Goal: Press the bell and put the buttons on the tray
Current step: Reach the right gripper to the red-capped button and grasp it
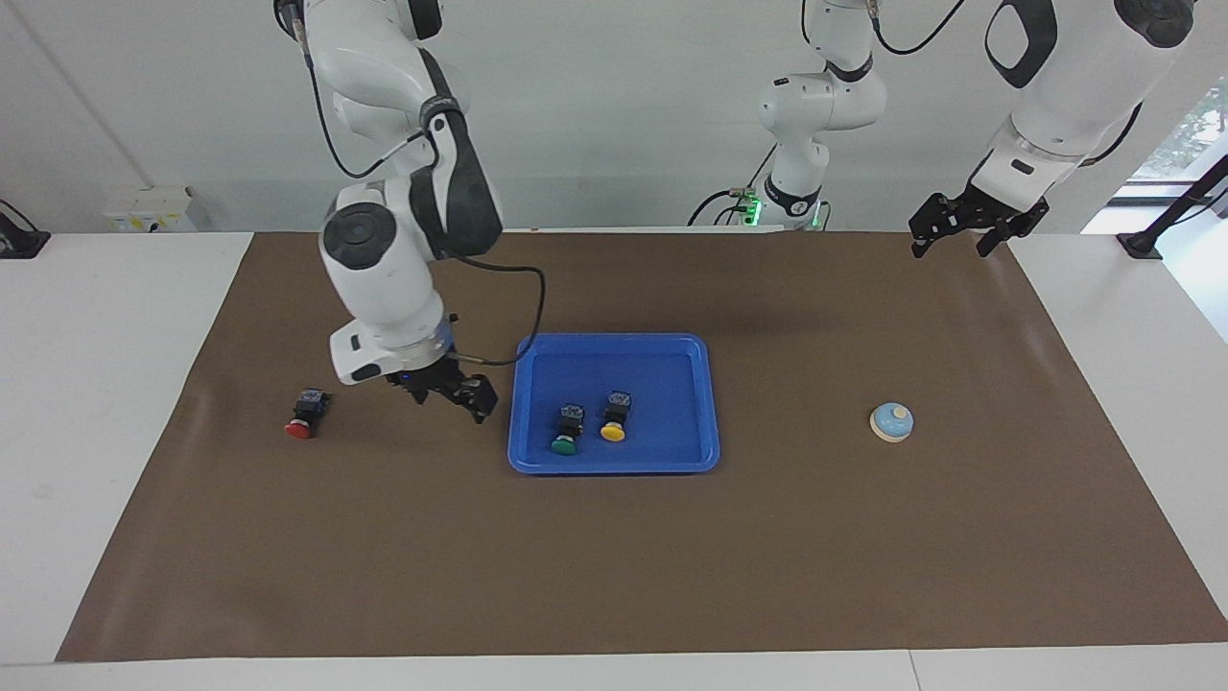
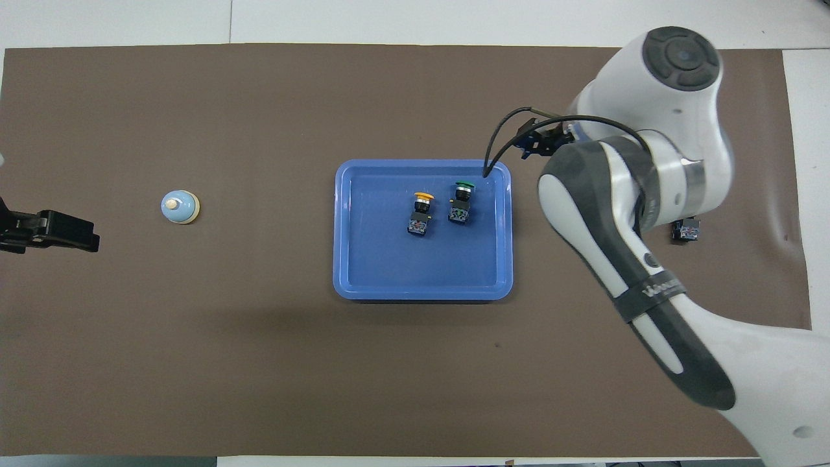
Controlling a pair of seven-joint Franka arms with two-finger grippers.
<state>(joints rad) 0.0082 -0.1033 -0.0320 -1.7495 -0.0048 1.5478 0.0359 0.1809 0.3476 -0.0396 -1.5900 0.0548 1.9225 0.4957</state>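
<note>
The blue tray (image 1: 672, 461) lies mid-mat and holds the green button (image 1: 565, 433) and the yellow button (image 1: 614, 420) side by side on their sides. Toward the right arm's end, the red button (image 1: 303, 415) rests on the mat; from overhead the right arm hides all but its black body (image 2: 686, 230). My right gripper (image 1: 449, 398) hangs open and empty well above the mat, between the red button and the tray. The light-blue bell (image 1: 892, 421) stands toward the left arm's end. My left gripper (image 1: 955, 240) waits open and raised over the mat's end near its base.
A brown mat (image 1: 614, 566) covers most of the white table (image 1: 106, 403). A black cable (image 1: 523, 317) loops from the right wrist back to the gripper. White table margins run along both ends.
</note>
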